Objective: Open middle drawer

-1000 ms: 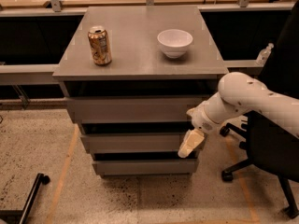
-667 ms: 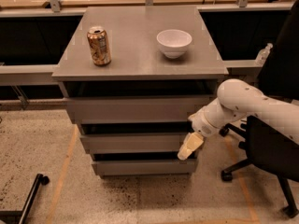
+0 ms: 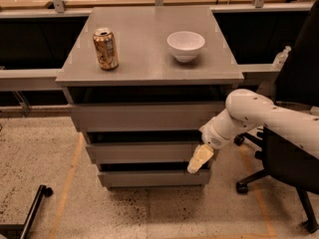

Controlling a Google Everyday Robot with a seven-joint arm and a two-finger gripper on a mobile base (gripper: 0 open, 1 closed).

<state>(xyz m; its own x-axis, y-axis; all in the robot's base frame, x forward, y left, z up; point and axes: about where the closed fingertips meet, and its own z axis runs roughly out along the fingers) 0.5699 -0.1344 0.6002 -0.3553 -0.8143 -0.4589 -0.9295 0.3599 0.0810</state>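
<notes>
Speckled floor, grey three-front cabinet ahead. I'm holding cream gripper at right end of wide shallow grey middle drawer, second front down. Gripper sinking slightly since second ago; drawer not moving out yet. Clenched or released: cannot tell.

A speckled floor crossed by orange tape lines lies below the grey worktop's near edge. A black office chair stands off its right edge. Dark recessed bays lie beside its left and right edges.
</notes>
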